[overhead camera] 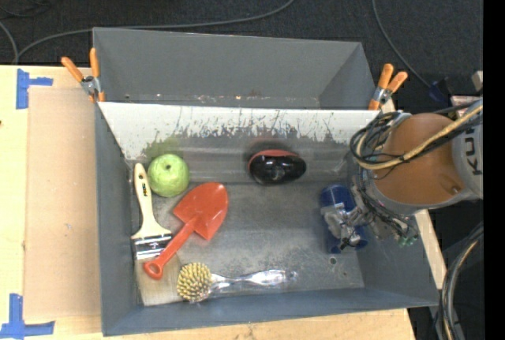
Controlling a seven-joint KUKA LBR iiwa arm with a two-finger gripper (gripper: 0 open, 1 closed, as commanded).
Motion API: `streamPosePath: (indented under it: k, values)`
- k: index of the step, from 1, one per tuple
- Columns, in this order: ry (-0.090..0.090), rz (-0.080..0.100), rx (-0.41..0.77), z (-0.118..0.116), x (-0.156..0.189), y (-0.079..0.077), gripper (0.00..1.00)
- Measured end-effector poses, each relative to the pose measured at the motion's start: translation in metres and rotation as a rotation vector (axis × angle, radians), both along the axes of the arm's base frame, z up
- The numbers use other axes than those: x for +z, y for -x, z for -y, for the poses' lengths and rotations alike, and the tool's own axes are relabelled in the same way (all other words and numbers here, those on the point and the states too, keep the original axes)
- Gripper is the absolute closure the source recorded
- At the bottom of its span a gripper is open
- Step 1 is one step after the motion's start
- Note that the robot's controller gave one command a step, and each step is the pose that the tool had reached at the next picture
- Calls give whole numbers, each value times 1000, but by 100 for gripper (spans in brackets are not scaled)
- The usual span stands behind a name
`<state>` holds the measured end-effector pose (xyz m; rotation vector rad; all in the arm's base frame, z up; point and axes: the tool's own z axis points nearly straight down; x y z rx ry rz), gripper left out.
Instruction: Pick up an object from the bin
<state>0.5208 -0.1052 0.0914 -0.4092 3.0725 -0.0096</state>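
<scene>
claw (347, 228): low at right side of bin (237, 78); open or closed, cannot tell. well apart at left: green apple (168, 174), red shovel (199, 214), paintbrush (147, 214); scrub brush (195, 282) near.

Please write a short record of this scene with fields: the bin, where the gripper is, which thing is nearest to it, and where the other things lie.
bin: grey metal bin, a few loose things on its floor
gripper: low over the floor at the bin's right side
nearest thing: blue thing, right beside the gripper; contact cannot be told
far middle: black and red rounded thing
left side: green apple, paintbrush with a pale handle, red toy shovel
near edge: dish brush, tan round head, clear handle
</scene>
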Motion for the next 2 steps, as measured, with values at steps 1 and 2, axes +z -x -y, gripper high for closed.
streamPosePath:
  k: [1,2]
  values:
    - [2,-11,117,6,85,37,100]
    - [9,9,117,14,100,30,100]
